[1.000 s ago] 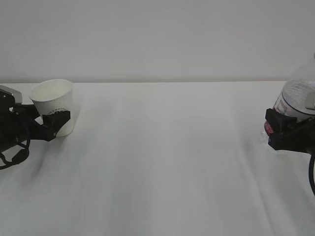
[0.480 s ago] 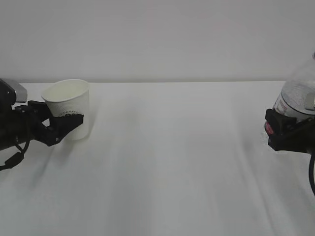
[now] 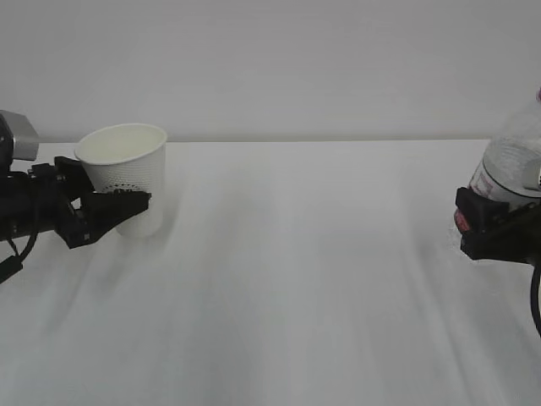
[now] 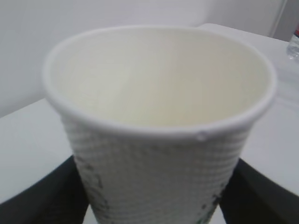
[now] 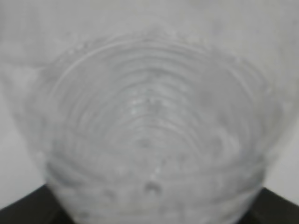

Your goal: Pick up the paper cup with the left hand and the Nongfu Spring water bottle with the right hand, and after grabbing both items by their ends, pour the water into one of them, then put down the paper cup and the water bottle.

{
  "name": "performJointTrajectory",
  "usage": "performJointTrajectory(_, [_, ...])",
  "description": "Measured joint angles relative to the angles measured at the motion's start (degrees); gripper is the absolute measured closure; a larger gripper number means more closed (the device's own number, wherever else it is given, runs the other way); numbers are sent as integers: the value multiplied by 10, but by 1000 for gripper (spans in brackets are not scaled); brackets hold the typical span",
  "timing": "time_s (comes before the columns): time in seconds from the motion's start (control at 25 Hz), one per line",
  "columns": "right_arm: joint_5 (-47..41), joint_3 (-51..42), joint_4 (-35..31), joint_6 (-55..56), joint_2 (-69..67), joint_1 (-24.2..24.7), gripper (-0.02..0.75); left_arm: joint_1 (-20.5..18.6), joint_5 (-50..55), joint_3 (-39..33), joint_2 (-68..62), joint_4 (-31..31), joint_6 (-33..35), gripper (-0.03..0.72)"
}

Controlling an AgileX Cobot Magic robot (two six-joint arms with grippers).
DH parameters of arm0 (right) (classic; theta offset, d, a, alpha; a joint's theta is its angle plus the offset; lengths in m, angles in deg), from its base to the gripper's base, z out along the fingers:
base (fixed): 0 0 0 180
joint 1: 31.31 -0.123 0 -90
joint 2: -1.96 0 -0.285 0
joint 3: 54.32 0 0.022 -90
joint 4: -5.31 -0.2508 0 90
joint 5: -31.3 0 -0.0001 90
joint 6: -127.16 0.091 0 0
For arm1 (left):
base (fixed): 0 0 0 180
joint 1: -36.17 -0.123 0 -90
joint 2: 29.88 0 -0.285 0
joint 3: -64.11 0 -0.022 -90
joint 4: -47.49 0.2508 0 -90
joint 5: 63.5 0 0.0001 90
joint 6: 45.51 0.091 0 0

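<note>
you have a cup in one claw and a bottle in the other, at opposite edges of the frame.

at left, your black left gripper (image 3: pixel 106 211) clasps the lower wall of the small white tapered paper cup (image 3: pixel 127 173), upright and open-mouthed, one finger (image 4: pixel 39 196) on either side. at far right, your black right gripper (image 3: pixel 490 224) holds the clear plastic water bottle (image 3: pixel 514 165) low on its body, above the white table (image 3: pixel 296 279); its red label barely shows.

The small white tapered paper cup (image 4: pixel 159 158) is showing a dimpled, matt wall and smooth cream inside; the clear ridged plastic water bottle (image 5: pixel 149 135) is looking glossy.
</note>
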Motion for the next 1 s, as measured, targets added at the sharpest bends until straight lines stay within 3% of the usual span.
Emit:
performJointTrajectory(0.32, [0,0,3,0,0,0,274,27,0,0,10,47,-33,113])
performJointTrajectory(1.0, [0,0,4,0,0,0,274,214,0,0,11,47,-27,113])
